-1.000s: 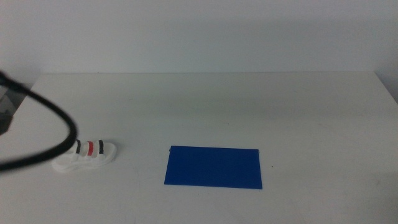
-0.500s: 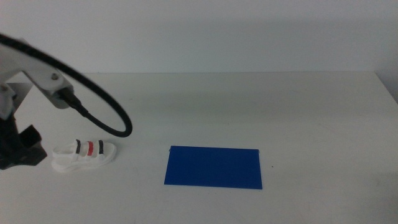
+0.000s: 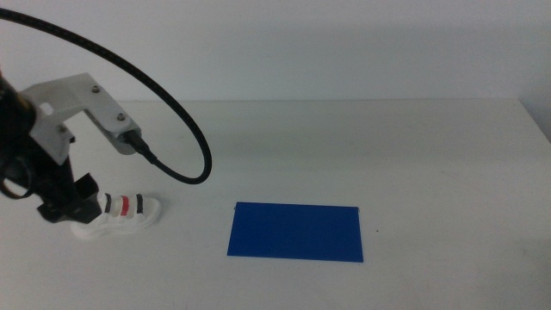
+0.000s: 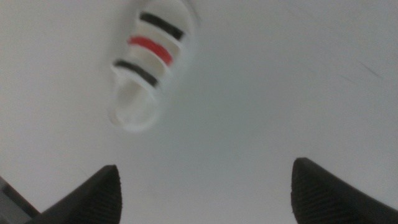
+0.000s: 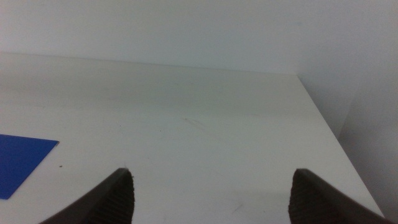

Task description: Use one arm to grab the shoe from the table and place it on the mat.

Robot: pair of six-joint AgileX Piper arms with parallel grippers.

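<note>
1. Small white sandal-like shoe with two black straps and one red strap [image 3: 118, 215] lies flat on the large plain white tabletop [image 3: 344, 146], at its left side, well apart from the thin flat dark blue rectangular mat [image 3: 295, 231], which sits to the shoe's right and is bare.
2. Black and dark grey left arm with white bracket and looping black cable [image 3: 60, 129] is over the shoe's heel end; its black left gripper [image 4: 205, 193] hangs above the table, just beside the shoe.
3. Left claw: released, jaws spread wide, nothing between them but bare table. The wrist view shows the shoe ahead of the jaws and off to one side, not touched.
4. Step in hand, as judged: approach and line up for the grasp. To do it well, shift the gripper until the shoe sits centred between the jaws, turn the wrist so the jaws close across the sole's narrow width, then descend low enough to catch the thick sole rather than the thin straps.
5. Right gripper [image 5: 208, 193] waits at the table's right side, jaws apart, empty; a corner of the mat shows in its view.
</note>
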